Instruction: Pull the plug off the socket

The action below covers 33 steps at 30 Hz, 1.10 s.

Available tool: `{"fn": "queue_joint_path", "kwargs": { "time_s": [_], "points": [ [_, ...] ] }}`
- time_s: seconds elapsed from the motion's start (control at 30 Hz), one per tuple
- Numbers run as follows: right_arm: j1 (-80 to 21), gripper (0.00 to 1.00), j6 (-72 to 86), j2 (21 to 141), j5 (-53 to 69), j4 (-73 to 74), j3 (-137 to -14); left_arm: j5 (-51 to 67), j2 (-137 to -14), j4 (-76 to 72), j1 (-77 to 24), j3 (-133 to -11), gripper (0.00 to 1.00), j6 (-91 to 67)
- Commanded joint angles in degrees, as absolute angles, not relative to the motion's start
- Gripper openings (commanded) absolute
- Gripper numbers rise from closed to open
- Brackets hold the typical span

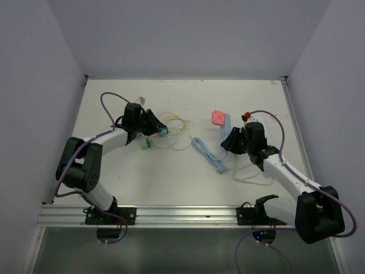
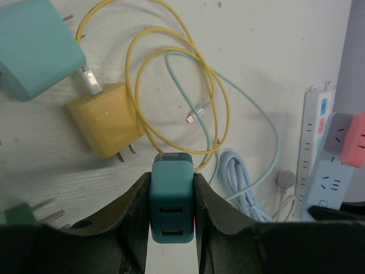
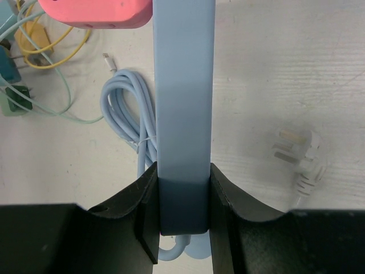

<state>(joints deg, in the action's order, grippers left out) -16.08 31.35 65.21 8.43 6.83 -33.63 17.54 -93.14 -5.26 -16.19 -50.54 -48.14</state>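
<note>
A: What have the left fingers point(image 2: 130, 220) got?
B: The teal plug point(image 2: 171, 197), pinched between them.
A: And the right fingers point(image 3: 144, 220)?
B: Clamped on the blue socket strip point(image 3: 183, 103); a pink plug point(image 3: 94, 12) sits on it ahead of them.

The left arm point(image 1: 108, 138) and right arm point(image 1: 285, 171) are folded at the elbow, forearms reaching forward. The left pincer point(image 2: 171, 182) is clamped on a teal adapter point(image 2: 171, 211), the right pincer point(image 3: 182, 171) on a blue power strip point(image 3: 183, 103).

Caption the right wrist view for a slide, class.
Right tool grips the blue power strip; a pink plug sits at its far end.
</note>
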Motion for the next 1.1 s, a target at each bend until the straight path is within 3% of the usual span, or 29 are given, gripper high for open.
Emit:
{"fn": "queue_joint_path", "kwargs": {
  "time_s": [0.0,0.43,0.57,0.67,0.8,1.07],
  "points": [
    [-16.3,0.0,28.8,64.4,12.7,1.9,-36.2,17.8,-93.9,-10.7,-16.1,-49.6,0.12,-44.6],
    [-18.3,0.0,28.5,65.7,16.5,0.9,-37.3,13.2,-92.0,-9.6,-16.0,-47.2,0.52,-43.1],
    [-19.5,0.0,28.0,65.6,16.8,1.3,-38.5,12.9,-89.2,-8.0,-16.0,-48.4,0.77,-42.6],
    [-20.7,0.0,27.9,65.3,16.9,1.7,-39.4,13.2,-87.4,-5.1,-16.1,-51.4,0.88,-42.5],
    [-22.2,0.0,28.0,65.1,17.0,1.8,-40.9,13.9,-85.5,-3.2,-17.2,-56.7,0.97,-43.2],
    [-24.5,0.0,28.5,65.6,17.7,2.1,-44.6,12.9,-86.2,-5.1,-27.0,-62.9,0.96,-47.8]
  ]
}}
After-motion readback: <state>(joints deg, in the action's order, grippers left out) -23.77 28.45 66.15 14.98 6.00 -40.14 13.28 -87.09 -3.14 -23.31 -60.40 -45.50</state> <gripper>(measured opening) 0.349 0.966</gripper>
